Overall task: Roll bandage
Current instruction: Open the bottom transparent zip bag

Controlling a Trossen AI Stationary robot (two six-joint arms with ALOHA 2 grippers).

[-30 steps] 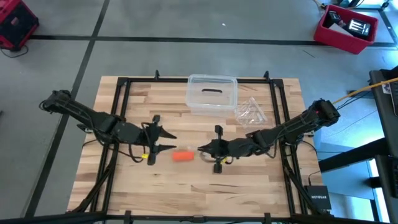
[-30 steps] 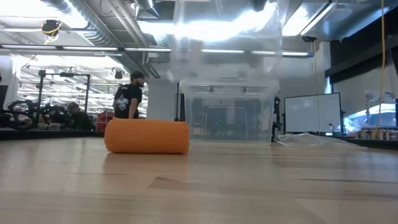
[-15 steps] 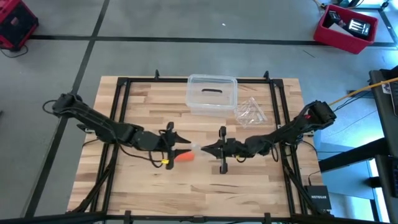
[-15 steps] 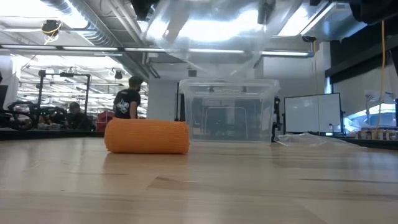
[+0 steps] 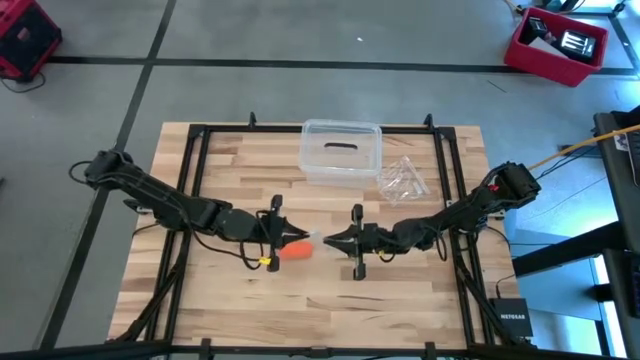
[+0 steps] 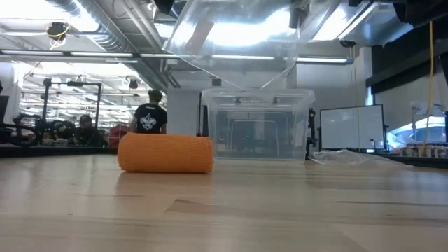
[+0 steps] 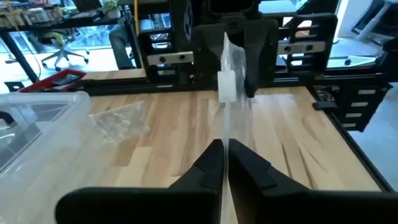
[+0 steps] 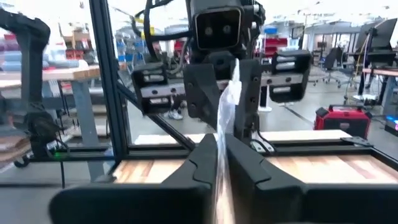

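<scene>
Clear plastic bag point(image 7: 231, 112) pinched by both closed hands; orange bandage point(image 6: 166, 154) lies free below.

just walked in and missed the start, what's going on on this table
Both arms meet mid-table, holding a clear plastic bag stretched between them: the left end effector and the right end effector are each shut on an end of it, above the wood. The orange bandage, already a compact roll, lies on the table below. A clear plastic box sits farther back.

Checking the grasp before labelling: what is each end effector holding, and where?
Both hold one clear plastic bag stretched between them: left end effector and right end effector each pinch an opposite edge.
</scene>
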